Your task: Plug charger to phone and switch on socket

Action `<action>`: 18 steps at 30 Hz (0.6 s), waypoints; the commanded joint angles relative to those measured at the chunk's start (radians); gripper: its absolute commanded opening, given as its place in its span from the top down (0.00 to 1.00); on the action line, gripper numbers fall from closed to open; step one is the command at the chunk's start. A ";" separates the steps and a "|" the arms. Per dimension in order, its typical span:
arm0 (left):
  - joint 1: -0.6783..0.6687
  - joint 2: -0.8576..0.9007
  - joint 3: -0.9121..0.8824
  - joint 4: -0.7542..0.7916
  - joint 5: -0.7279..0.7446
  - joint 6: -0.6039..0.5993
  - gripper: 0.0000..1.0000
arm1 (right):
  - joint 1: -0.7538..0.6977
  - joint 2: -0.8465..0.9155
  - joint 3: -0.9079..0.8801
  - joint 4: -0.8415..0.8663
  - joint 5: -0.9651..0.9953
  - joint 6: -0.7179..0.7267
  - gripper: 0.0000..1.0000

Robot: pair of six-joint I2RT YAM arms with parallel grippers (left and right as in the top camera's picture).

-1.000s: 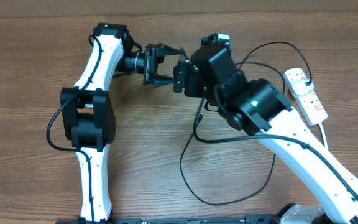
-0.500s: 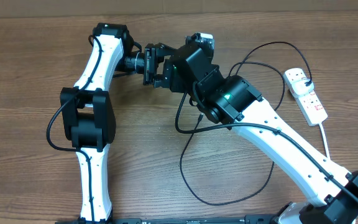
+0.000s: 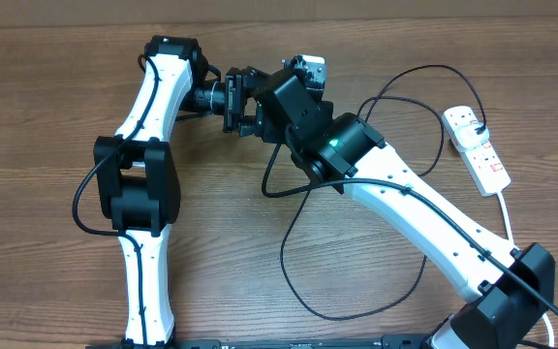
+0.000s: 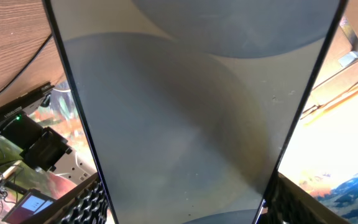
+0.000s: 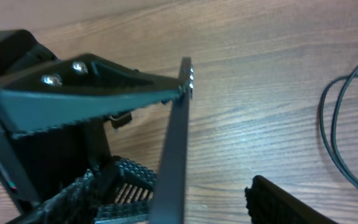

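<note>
The phone (image 4: 185,112) fills the left wrist view as a grey slab, and my left gripper (image 4: 188,208) is shut on its two long edges. In the right wrist view the phone (image 5: 176,149) stands edge-on between the fingers of my right gripper (image 5: 201,186), which is open. A gap remains on both sides of the phone. From overhead the two grippers meet at the table's far middle (image 3: 255,102) and hide the phone. The charger (image 3: 356,310) loops over the table to its plug in the socket (image 3: 482,155) at the right.
The white left arm (image 3: 148,145) runs up the left side and the right arm (image 3: 424,213) crosses diagonally from the front right. The socket's thick white cord (image 3: 507,218) runs towards the front right edge. Loose cable lies under the right arm.
My right gripper has moved left onto the phone held by the left gripper, and its jaws have narrowed. The cable beneath it has stayed in place. The left arm has stayed still.
</note>
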 commanded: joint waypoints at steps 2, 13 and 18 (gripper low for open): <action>-0.002 -0.005 0.028 -0.003 0.045 0.038 0.35 | 0.000 -0.009 0.027 0.005 0.019 -0.009 0.34; -0.002 -0.005 0.028 -0.002 0.031 0.045 0.35 | 0.000 -0.009 0.027 0.002 0.078 -0.011 0.42; -0.002 -0.005 0.028 0.027 0.030 0.045 0.35 | 0.000 -0.009 0.027 -0.010 0.073 -0.012 0.46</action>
